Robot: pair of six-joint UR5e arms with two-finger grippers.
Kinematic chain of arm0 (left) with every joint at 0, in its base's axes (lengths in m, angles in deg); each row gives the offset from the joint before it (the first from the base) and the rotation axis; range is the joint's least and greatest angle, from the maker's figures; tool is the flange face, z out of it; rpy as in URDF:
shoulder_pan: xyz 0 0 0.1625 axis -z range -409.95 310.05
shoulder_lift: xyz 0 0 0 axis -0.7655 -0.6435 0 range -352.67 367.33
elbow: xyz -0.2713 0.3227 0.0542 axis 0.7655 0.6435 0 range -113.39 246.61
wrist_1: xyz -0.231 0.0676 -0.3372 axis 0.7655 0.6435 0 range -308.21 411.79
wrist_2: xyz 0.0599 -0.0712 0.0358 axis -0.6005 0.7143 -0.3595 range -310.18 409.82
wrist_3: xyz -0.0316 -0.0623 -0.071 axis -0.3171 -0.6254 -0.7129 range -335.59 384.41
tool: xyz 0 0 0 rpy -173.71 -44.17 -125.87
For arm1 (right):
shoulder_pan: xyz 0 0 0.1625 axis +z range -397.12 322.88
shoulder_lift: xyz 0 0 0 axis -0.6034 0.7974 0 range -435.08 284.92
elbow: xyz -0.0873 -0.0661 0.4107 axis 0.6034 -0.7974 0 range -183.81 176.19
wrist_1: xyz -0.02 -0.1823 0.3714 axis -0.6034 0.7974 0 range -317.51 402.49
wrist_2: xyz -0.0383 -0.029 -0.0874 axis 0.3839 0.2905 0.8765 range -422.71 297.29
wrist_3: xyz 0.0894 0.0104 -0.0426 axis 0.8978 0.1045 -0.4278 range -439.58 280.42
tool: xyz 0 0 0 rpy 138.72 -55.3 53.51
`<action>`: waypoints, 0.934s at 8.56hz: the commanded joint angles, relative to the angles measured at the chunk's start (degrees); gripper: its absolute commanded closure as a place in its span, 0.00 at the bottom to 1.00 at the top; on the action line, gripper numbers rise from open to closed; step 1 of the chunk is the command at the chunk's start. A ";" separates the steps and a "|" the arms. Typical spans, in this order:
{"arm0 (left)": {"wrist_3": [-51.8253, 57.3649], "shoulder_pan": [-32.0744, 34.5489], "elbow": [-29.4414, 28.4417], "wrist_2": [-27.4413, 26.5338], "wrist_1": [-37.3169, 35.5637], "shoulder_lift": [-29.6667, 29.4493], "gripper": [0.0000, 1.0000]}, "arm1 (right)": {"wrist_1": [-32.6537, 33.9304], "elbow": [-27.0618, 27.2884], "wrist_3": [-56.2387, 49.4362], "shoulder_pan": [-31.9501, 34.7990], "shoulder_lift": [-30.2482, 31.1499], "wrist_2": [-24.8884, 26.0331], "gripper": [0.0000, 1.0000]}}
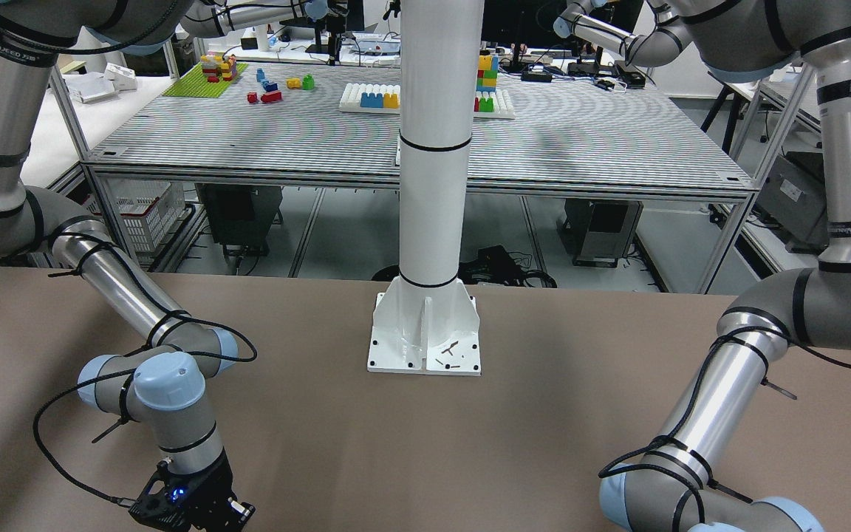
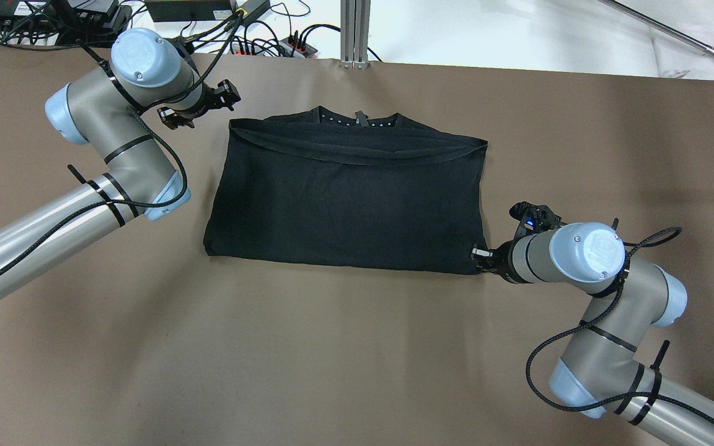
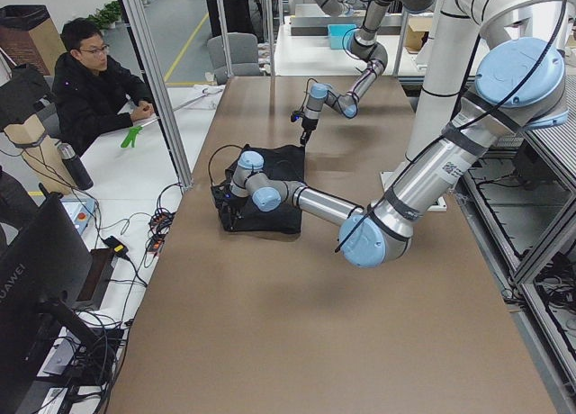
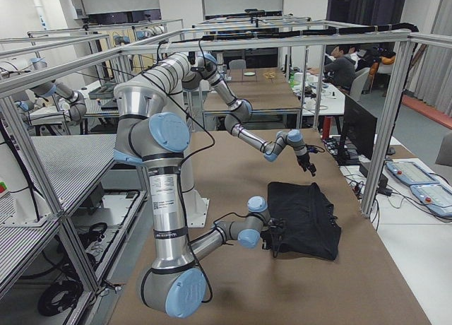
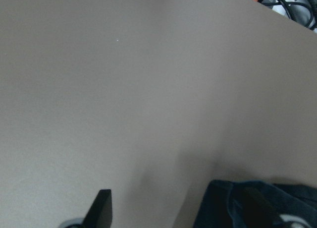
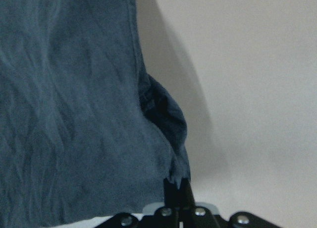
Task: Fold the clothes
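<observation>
The clothes (image 2: 344,198) are one black garment lying folded flat mid-table, with a row of white dots at its far collar edge. In the right wrist view my right gripper (image 6: 178,191) is shut, pinching the garment's near right corner (image 6: 171,171) low over the table. In the overhead view the right gripper (image 2: 480,254) sits at that same corner. My left gripper (image 5: 179,210) is open, hovering beside the far left corner (image 5: 247,200), which lies close to one finger (image 5: 101,210) pair's other side without touching.
The white robot pedestal (image 1: 425,325) stands at the table's near edge. Cables and power strips (image 2: 258,37) lie beyond the far edge. A seated person (image 3: 90,81) is at a side desk. Bare brown table (image 2: 344,359) surrounds the garment.
</observation>
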 commanded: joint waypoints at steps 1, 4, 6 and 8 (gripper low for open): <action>-0.89 -0.22 0.09 -0.10 -0.05 0.34 0.07 | -0.20 11.28 2.72 -1.20 8.19 -12.47 1.00; -0.98 -0.49 0.00 -0.81 0.04 0.34 0.07 | -0.46 17.55 16.04 -11.25 8.24 -29.24 1.00; -1.15 -0.49 0.09 -0.72 0.04 0.17 0.07 | -0.46 17.31 22.32 -20.85 3.76 -28.46 0.59; -1.24 -0.40 3.66 -0.02 -0.39 0.34 0.07 | -0.46 16.77 21.99 -23.70 3.48 -20.84 0.05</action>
